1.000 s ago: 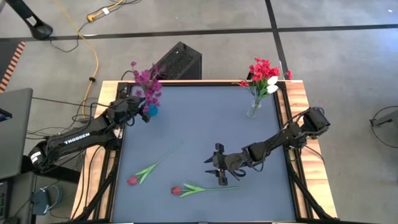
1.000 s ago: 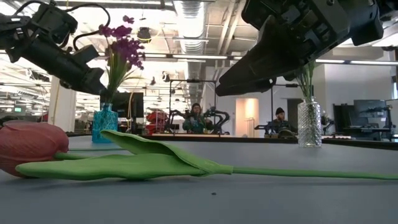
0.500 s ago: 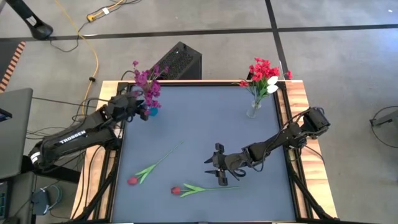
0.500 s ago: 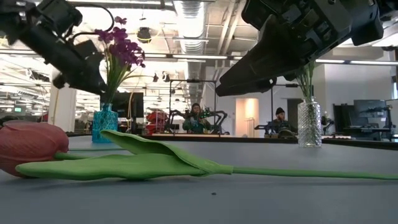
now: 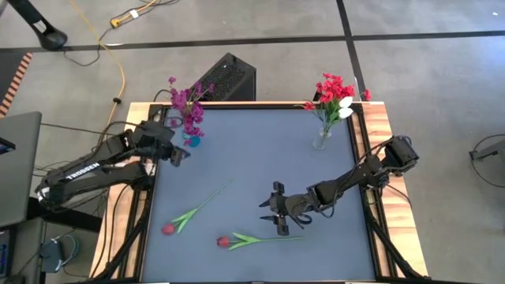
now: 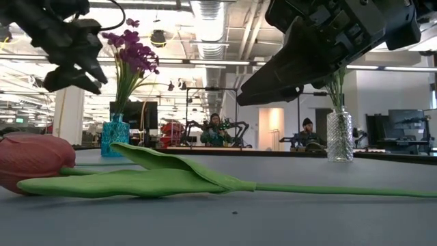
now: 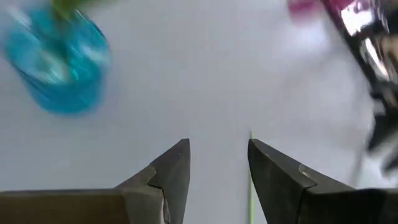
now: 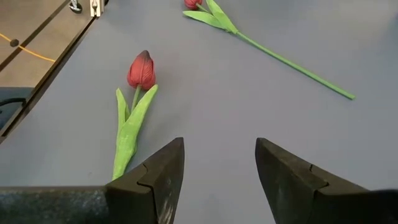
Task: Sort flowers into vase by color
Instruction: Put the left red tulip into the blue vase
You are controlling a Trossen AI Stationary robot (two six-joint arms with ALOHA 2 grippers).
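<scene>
Left gripper (image 5: 178,155) jaws spread, empty, at 7 o'clock of blue vase (image 5: 193,140). Right gripper (image 5: 274,211) spread, empty, above red tulip (image 5: 224,241).

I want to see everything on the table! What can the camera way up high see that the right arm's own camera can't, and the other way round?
Only the high view shows the purple flowers in the blue vase, the red and white flowers in the clear vase, the left gripper open beside the blue vase, and both whole arms.

Only the right wrist view shows the right gripper from close up, open and empty, with one red tulip just ahead of it.

Both show the two red tulips lying on the grey table; the other tulip lies farther off.
</scene>
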